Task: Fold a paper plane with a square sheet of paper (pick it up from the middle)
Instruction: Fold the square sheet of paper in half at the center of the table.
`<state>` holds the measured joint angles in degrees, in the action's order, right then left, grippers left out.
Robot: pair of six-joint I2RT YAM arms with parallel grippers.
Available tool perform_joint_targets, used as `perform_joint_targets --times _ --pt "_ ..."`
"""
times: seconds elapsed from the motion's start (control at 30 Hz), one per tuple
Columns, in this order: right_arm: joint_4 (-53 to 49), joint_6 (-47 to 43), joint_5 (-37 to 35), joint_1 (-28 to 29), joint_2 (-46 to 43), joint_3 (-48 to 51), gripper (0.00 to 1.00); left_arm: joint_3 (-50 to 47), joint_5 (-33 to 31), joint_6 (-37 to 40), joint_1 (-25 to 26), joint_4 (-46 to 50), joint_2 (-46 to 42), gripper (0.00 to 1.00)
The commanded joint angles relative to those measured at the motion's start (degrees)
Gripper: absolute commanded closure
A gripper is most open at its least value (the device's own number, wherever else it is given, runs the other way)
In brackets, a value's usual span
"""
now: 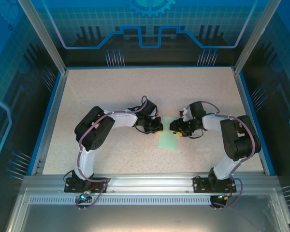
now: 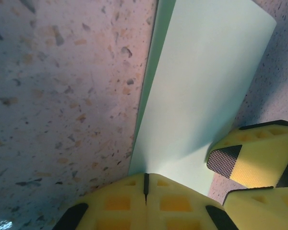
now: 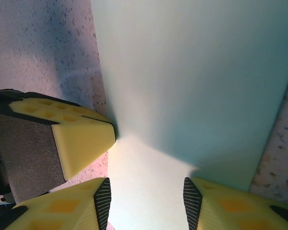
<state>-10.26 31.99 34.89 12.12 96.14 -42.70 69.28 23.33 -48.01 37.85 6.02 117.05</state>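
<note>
Now | left claw [image 2: 145,182] closed, tips at sheet [image 2: 206,86] edge | right claw [image 3: 147,194] half-open, straddling sheet

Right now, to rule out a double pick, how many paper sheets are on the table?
1. The pale green sheet lies near the middle of the table; a second sheet beneath it could be hidden.
</note>
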Motion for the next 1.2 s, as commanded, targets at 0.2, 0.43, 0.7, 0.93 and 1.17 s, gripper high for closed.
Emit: perform_joint_targets --times 0.2,0.43,0.7,0.93,1.17 --pt "-0.8 0.9 -2.5 2.0 -4.5 4.6 0.52 -1.0 -1.9 0.8 0.6 5.6 1.3 0.99" --pt "3.9 1.5 -0.9 2.2 0.6 8.0 0.51 -1.8 -2.2 0.8 0.7 5.4 1.2 0.99" --pt "0.8 2.4 -1.6 2.5 -7.4 8.5 0.51 -2.4 -2.3 0.5 0.6 5.2 1.3 0.99" --pt "1.3 4.2 -1.3 4.3 -11.4 10.9 0.51 -2.2 -2.2 0.8 0.7 5.4 1.5 0.99" --pt "2.0 3.7 -1.5 4.3 -9.7 14.3 0.52 -2.2 -2.1 0.7 0.6 5.4 1.5 0.99"
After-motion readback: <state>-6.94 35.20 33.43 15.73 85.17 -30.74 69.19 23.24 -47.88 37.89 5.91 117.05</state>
